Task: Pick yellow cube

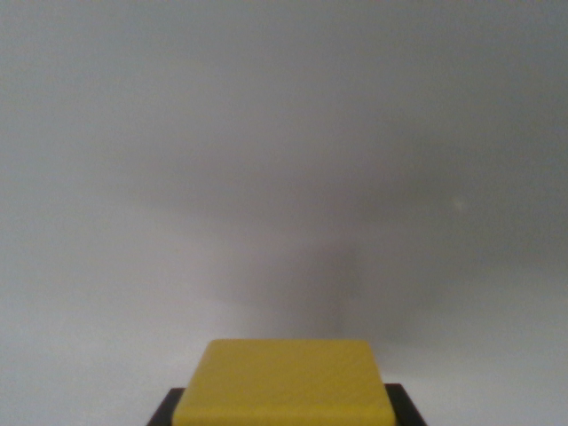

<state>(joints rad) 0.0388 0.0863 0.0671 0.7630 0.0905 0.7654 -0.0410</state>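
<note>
The yellow cube (pixel 284 377) fills the bottom middle of the wrist view, its flat top face turned toward the camera. Only the dark tips of my gripper (pixel 284 410) show, one finger (pixel 167 410) against the cube's left side and the other against its right side. No gap is visible between either finger and the cube, so the gripper is shut on it. The lower part of the cube and most of the fingers are cut off by the frame's bottom edge.
A plain grey surface (pixel 284 160), out of focus, fills the rest of the view. A soft darker shadow (pixel 311 275) lies on it just above the cube. A faint pale speck (pixel 458 204) shows at the right.
</note>
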